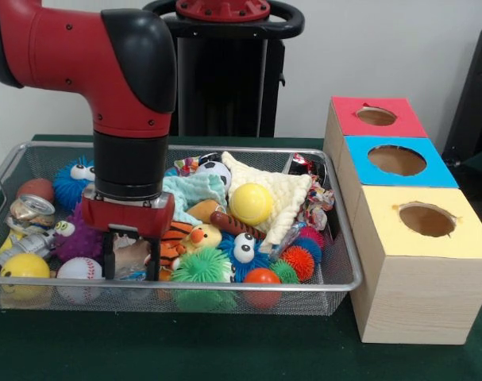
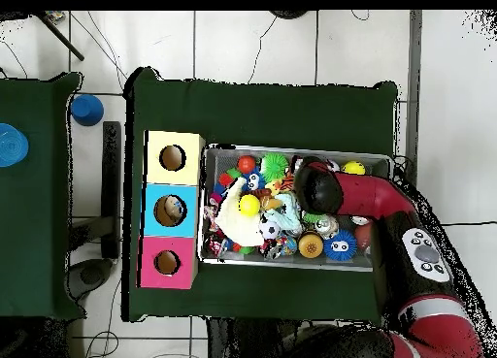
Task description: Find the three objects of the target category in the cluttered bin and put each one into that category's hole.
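The wire bin (image 1: 340, 283) is full of toys. My gripper (image 1: 132, 255) is down in its near left part, open, its black fingers (image 1: 109, 255) straddling a brown-grey item I cannot identify. Right beside it lie a baseball (image 1: 79, 268), a striped tiger plush (image 1: 177, 236) and a green spiky ball (image 1: 201, 267). A yellow ball (image 1: 251, 203) rests on a cream cloth (image 1: 282, 190). At the right stand three boxes with round holes: red (image 1: 375, 117), blue (image 1: 397, 160) and yellow (image 1: 427, 220). From overhead the arm (image 2: 315, 187) hides the gripper over the bin (image 2: 291, 265).
Also in the bin: a crushed can (image 1: 30, 213), a yellow smiley ball (image 1: 24, 266), a purple fuzzy toy (image 1: 78, 240), a blue fuzzy toy (image 1: 72, 181), an orange ball (image 1: 261, 276), a red spiky ball (image 1: 298, 260). The boxes (image 2: 171, 210) stand against the bin's side.
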Robot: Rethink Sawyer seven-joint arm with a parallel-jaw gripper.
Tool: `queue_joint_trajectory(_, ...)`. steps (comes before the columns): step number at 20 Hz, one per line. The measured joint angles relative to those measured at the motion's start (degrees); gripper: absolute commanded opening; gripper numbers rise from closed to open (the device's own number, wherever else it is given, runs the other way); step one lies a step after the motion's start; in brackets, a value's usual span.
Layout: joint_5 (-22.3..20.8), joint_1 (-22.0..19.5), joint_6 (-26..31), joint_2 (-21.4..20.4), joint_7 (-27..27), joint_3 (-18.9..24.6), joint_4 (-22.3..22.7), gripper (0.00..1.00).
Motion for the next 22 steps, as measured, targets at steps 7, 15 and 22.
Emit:
queue_joint_trajectory(7,0.01,1.04,0.01,0.18,0.01,-1.09,-0.54,1.00)
queue_joint_trajectory(15,0.02,1.60,-0.01,0.21,0.01,-1.68,-0.71,0.00)
queue_joint_trajectory(22,-0.01,1.75,-0.05,1.42,0.00,-1.99,-1.50,0.00)
